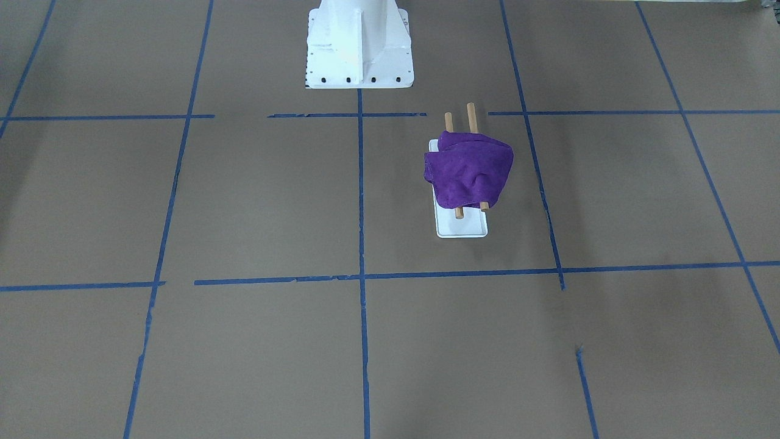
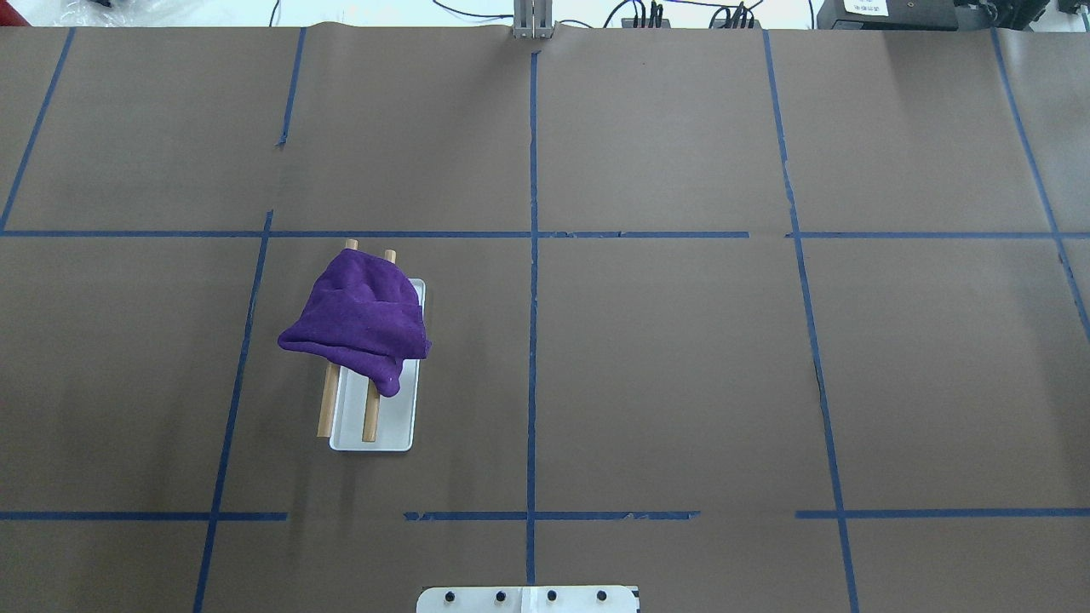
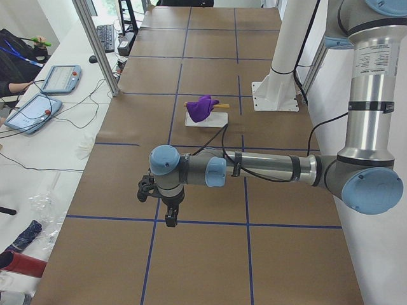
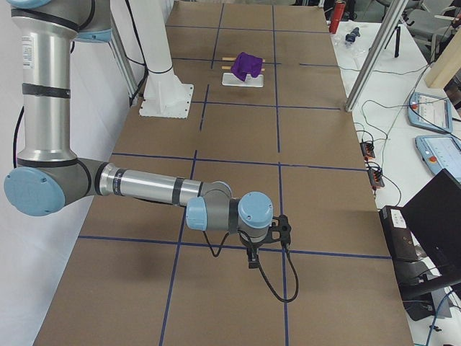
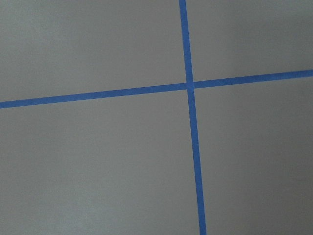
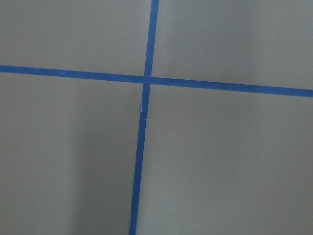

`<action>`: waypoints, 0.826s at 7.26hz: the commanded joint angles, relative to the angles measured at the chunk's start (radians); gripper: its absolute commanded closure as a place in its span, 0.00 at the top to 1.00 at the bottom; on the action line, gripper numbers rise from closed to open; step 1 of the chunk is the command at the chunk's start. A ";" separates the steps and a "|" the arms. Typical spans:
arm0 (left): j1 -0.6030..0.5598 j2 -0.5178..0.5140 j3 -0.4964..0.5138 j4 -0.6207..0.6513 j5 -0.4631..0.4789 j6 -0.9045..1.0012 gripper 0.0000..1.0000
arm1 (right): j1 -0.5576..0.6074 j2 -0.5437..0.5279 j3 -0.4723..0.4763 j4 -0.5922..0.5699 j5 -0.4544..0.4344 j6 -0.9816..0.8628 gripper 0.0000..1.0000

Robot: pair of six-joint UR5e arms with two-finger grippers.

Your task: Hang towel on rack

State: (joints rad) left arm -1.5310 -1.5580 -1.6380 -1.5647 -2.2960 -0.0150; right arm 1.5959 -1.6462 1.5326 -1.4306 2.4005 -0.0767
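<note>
**Status: towel (image 1: 468, 171) on rack (image 1: 461, 228), claws empty, openings unreadable**

Front-facing: we see the purple towel bunched across both wooden rods. The rod ends are bare at 12 and 6 o'clock. The rack stands on the brown surface (image 1: 244, 201), at 4 o'clock from the white pedestal (image 1: 359, 49).

Overhead: the rack is at 9 o'clock of centre. The towel covers the rods' 12 o'clock half, and one corner droops at 6 o'clock over the white base.

Exterior left: the left claw (image 3: 170, 219) points down over the surface. The rack is well apart from it, at roughly 12 o'clock. We cannot tell its opening, but the claw holds nothing.

Exterior right: the right claw (image 4: 252, 261) also points down, with the rack far off at 12 o'clock. Again the claw is empty, and we cannot tell its opening.

Wrist views: both show only the surface and a blue tape cross (image 5: 190, 85).
</note>
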 commanded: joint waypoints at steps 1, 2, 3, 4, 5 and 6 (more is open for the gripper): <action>0.000 -0.004 -0.003 0.005 -0.002 -0.071 1.00 | 0.001 -0.001 -0.002 -0.002 0.000 0.002 1.00; 0.000 -0.004 -0.003 0.009 -0.002 -0.071 1.00 | 0.001 -0.003 -0.005 -0.002 0.000 0.002 1.00; 0.000 -0.002 -0.002 0.011 -0.020 -0.071 1.00 | 0.003 -0.007 -0.005 -0.002 0.000 0.003 1.00; 0.000 -0.001 -0.003 0.011 -0.058 -0.071 1.00 | 0.004 -0.012 -0.003 -0.002 0.002 0.005 1.00; 0.000 -0.001 -0.005 0.011 -0.063 -0.071 1.00 | 0.025 -0.009 0.010 -0.004 0.002 0.015 1.00; 0.000 0.001 -0.019 0.011 -0.063 -0.072 1.00 | 0.038 -0.015 0.058 -0.043 0.002 0.052 1.00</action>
State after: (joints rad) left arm -1.5309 -1.5584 -1.6455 -1.5541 -2.3519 -0.0861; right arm 1.6162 -1.6569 1.5484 -1.4426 2.4020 -0.0574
